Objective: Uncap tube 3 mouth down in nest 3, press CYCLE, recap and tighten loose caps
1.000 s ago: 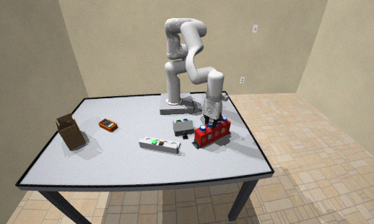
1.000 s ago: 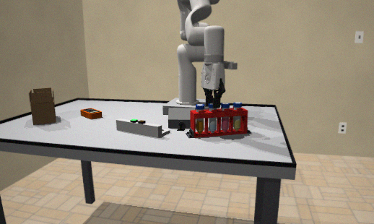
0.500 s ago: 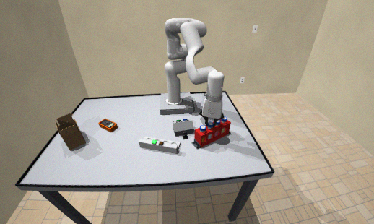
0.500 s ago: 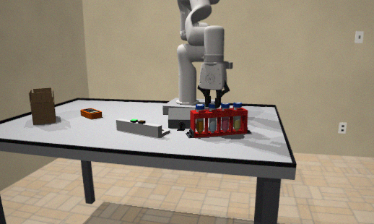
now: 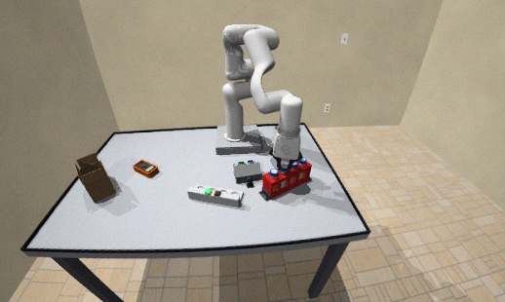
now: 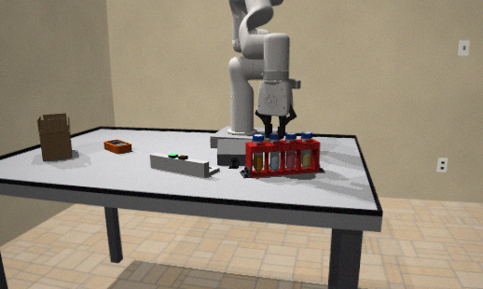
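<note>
The red decapping station (image 6: 283, 158) stands at the table's right with four blue-capped tubes; it also shows in the top view (image 5: 287, 178). My gripper (image 6: 274, 133) points straight down and is shut on the cap of tube 3 (image 6: 274, 137), second from the left in this view, which sits on its tube. In the top view the gripper (image 5: 285, 165) covers that cap. The other three caps sit on their tubes. The grey cap tray (image 5: 214, 195) lies left of the rack; its green lamp (image 5: 208, 191) looks lit and the amber lamp (image 5: 217, 193) dark.
The grey key housing (image 5: 248, 170) with the green key (image 5: 239, 164) and blue key (image 5: 250, 162) stands just behind and left of the rack. An orange device (image 5: 145, 168) and a brown cardboard box (image 5: 95, 177) sit far left. The arm's base (image 5: 238, 143) is behind.
</note>
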